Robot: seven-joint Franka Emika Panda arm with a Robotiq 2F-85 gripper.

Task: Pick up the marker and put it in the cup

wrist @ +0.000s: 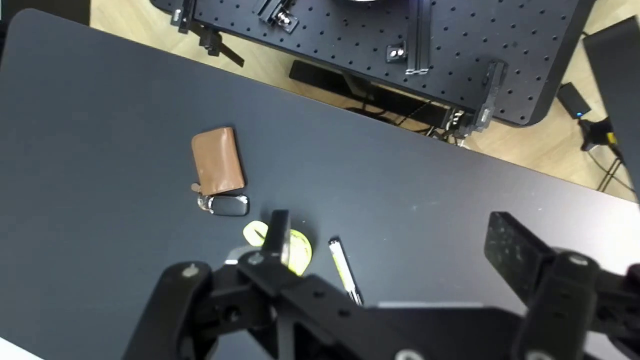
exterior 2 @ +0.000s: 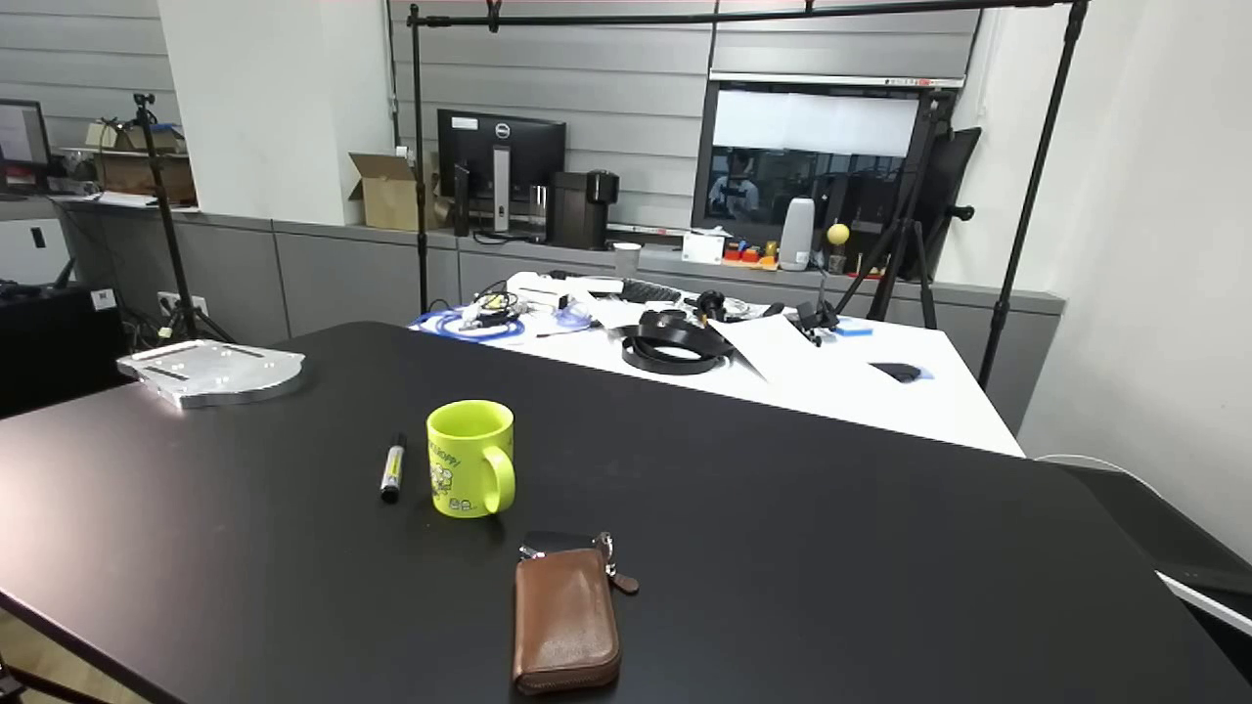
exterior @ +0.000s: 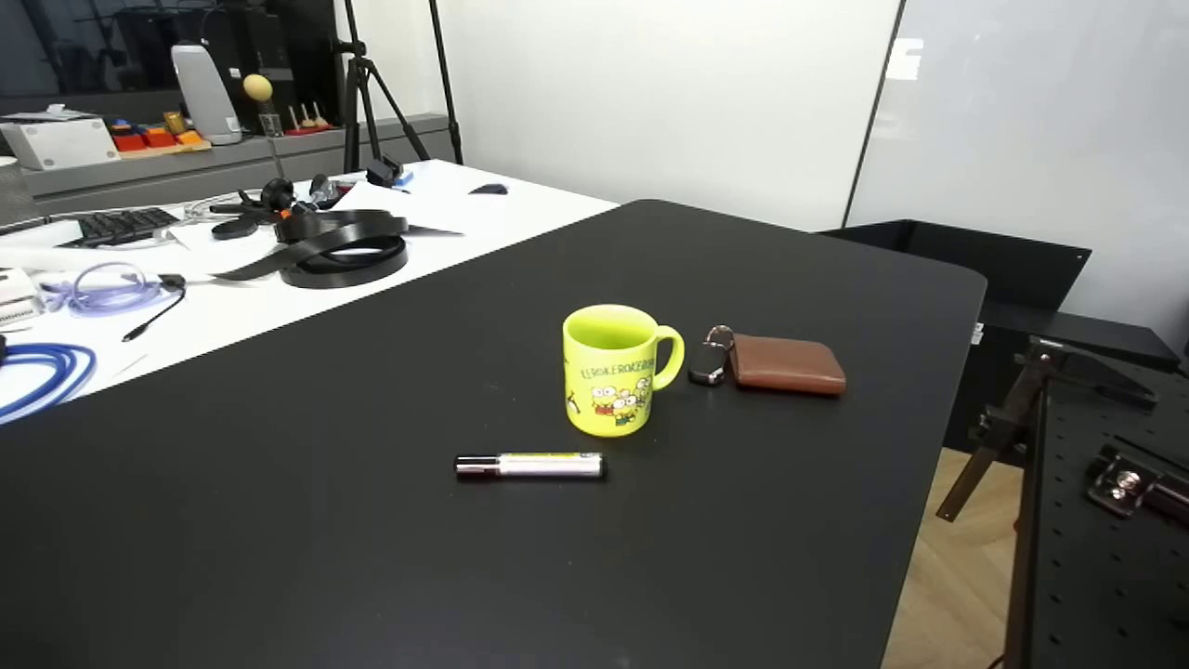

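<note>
Yellow-green cup partly hidden by tool in wrist view; 2 jaws wide apart.

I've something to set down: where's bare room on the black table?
In an exterior view, the table is bare between the pouch and the white desk, and between the marker and the silver plate. It's crowded around the mug: marker close on one side, pouch and fob on the other.
</note>
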